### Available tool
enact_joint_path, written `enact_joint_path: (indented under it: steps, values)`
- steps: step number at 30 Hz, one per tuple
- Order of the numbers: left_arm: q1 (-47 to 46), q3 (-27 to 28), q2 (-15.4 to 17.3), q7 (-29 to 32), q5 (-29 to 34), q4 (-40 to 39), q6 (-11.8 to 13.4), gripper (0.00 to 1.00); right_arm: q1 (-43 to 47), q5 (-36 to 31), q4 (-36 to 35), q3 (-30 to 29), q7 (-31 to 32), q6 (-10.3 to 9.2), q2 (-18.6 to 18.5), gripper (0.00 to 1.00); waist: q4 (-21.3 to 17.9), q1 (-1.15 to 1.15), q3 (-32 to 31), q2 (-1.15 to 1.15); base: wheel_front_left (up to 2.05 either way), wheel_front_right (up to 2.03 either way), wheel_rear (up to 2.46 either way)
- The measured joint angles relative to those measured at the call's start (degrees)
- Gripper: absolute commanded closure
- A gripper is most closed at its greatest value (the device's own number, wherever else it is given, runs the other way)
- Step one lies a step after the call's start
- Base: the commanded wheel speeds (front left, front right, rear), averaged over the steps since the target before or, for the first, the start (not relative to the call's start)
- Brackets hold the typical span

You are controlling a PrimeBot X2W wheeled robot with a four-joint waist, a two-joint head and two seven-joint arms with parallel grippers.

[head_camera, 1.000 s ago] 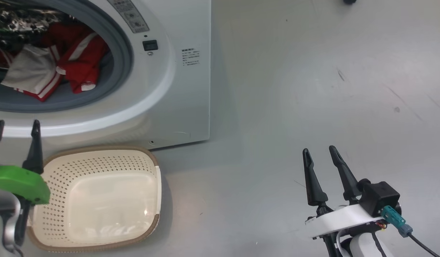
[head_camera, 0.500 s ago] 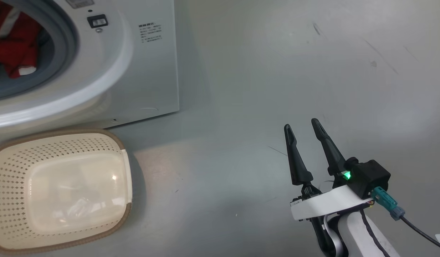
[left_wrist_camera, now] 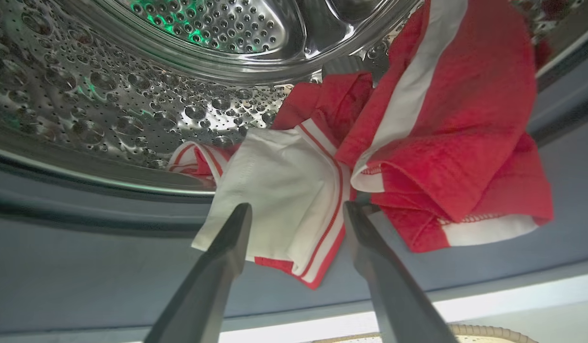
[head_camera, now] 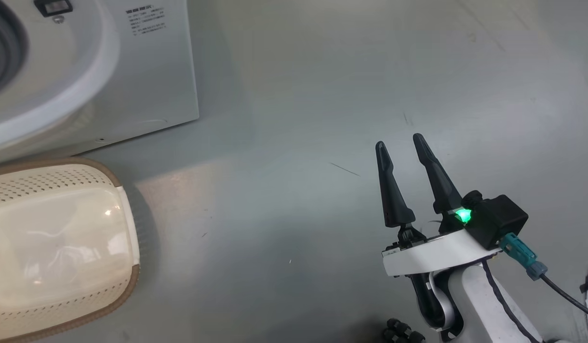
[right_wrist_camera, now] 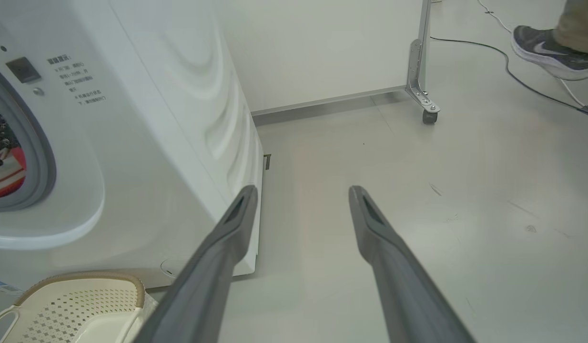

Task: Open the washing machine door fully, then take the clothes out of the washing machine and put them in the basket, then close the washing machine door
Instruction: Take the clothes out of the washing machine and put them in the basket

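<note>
Red clothes (left_wrist_camera: 465, 119) with white stripes lie in the steel drum (left_wrist_camera: 132, 95) of the washing machine, one white panel (left_wrist_camera: 275, 190) hanging over the grey gasket (left_wrist_camera: 84, 267). My left gripper (left_wrist_camera: 296, 207) is open, its fingertips on either side of that white panel's lower edge and a little short of it. The washing machine (head_camera: 146, 71) stands at the head view's upper left, with the cream basket (head_camera: 46, 183) on the floor before it. My right gripper (head_camera: 399, 142) hangs open over bare floor, right of both. The washing machine door is out of view.
In the right wrist view, my right gripper (right_wrist_camera: 302, 189) points past the washer's side (right_wrist_camera: 156, 143) toward a wall panel on a caster (right_wrist_camera: 430, 116). A person's foot (right_wrist_camera: 546, 43) and a floor cable (right_wrist_camera: 489, 47) are at the far right.
The head camera has turned right, so washer and basket now lie nearer the picture's left edge. My right gripper stays open, and a green light now glows at its base.
</note>
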Motion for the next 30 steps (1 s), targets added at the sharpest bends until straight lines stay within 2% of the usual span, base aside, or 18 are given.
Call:
enact_joint_path:
  steps: [12, 21, 29, 30]
  values:
    - [-6.11, -1.38, 0.66, 1.77, 1.03, 5.53, -0.52, 0.0, -1.82, 0.51, -0.42, 0.32, 0.0, -1.52, 0.05, 0.0, -2.34, 0.0, 3.97, 0.0, 0.0, 0.0, 0.0]
    - [-9.18, -1.66, 0.68, 1.44, 2.58, 9.98, 1.0, 0.0, -2.7, 0.45, -0.4, 0.36, 0.0, -2.07, 0.09, 0.0, -2.4, 0.0, 4.96, 0.0, 0.0, 0.0, 0.0]
    - [-11.19, -2.35, 0.6, 0.25, 2.8, 12.21, 1.03, 0.0, -2.83, 0.21, -0.33, 0.46, 0.0, -2.14, 0.09, 0.0, -2.01, -0.01, 5.33, 0.0, 0.0, 0.0, 0.0]
    - [-11.32, -2.41, 0.56, 0.19, 2.8, 12.39, 0.99, 0.14, -2.85, -0.01, -0.32, 0.47, 0.0, -2.55, 0.09, 0.0, -1.94, -0.01, 5.37, 0.0, 0.0, 0.0, 0.0]
